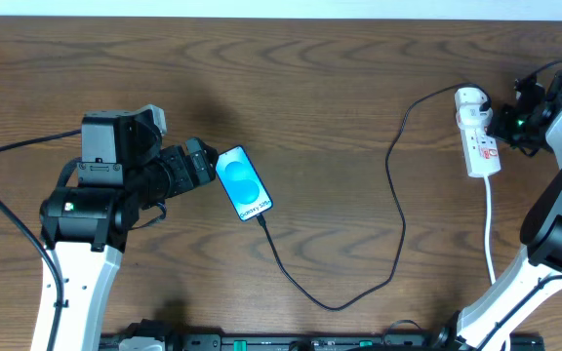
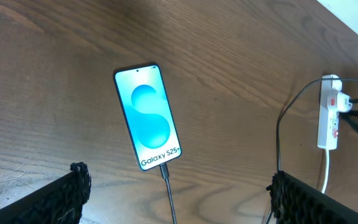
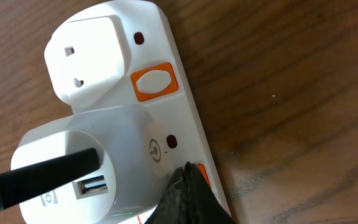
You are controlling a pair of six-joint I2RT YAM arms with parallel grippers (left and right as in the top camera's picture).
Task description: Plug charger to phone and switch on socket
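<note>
1. the phone (image 1: pixel 243 182) lies flat and screen-up on the table (image 1: pixel 340 58), just in front of the left jaws. these stand wide open and hold nothing. the phone looks slim, rigid and smooth, so a nudge would likely slide it. it is best taken by its long edges, not on the glass.
2. the charger (image 1: pixel 398 210) is a thin, limp black cable, light and floppy. its plug tip (image 2: pixel 165 170) is already seated in the phone's bottom edge, and the cable loops across the table to the white adapter (image 3: pixel 114 134). if it needs reseating, the stiff tip is the place to hold, not the cord.
3. the socket (image 1: pixel 478 136) lies at the table's right side. it is hard plastic and probably light enough to skid, so a press should go straight down. the right jaws are closed on nothing, their tip at the lower orange switch (image 3: pixel 202 177). i cannot tell whether it is pressed.
4. counted: one phone, one charger, one adapter, one socket, and two orange switches, the upper orange switch (image 3: pixel 154 81) in plain view.
</note>
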